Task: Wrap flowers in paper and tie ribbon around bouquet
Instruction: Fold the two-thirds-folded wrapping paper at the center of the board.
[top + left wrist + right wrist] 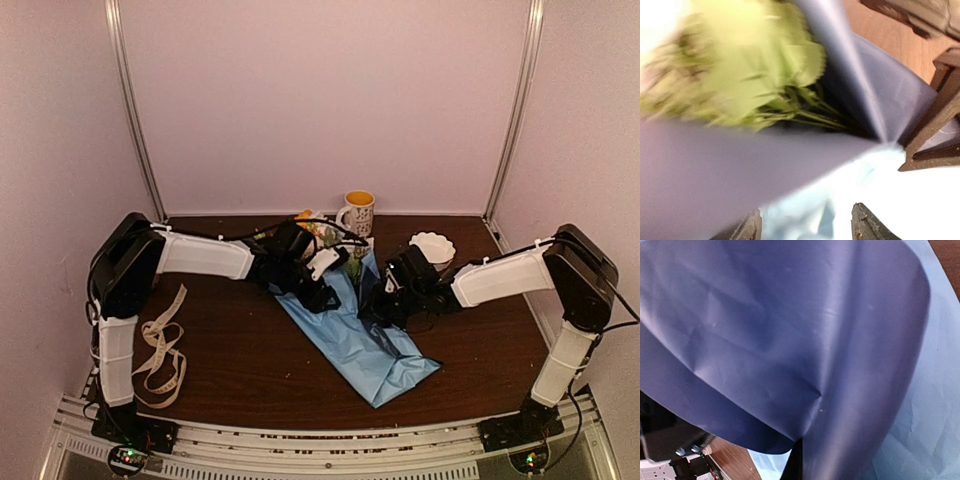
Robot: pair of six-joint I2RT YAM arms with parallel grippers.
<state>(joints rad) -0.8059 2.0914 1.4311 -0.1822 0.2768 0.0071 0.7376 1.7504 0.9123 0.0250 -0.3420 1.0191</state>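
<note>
- Crowding the right wrist lens: the paper [765,340], bulging up in a broad dark-blue fold, its pale side lying flat along the right edge of that view.
- Pinching that fold with the right gripper [380,305], jaws pressed together on the thin sheet; only a dark sliver of one finger [791,467] showing at the bottom of its own view.
- Holding the left gripper [807,227] spread, with pale paper showing between the two fingers; not possible to tell whether either finger is touching it.
- Lying inside the lifted fold, in the left wrist view: the flowers [760,75], blurred green leaves and thin stems running toward the spot where the sheet is gathering to a point.
- Running diagonally across the table [240,350] in the top view: the same sheet, from the two grippers at the middle down to a crumpled corner at the near right.
- Peeking out at the far end of the sheet, just in front of the mug [358,212]: orange and pale blooms.
- Lying in loose loops beside the left arm's base, well apart from the paper: the ribbon [160,350].
- Sitting to the right of the mug, near the right arm's wrist: white scalloped bowl [432,247].
</note>
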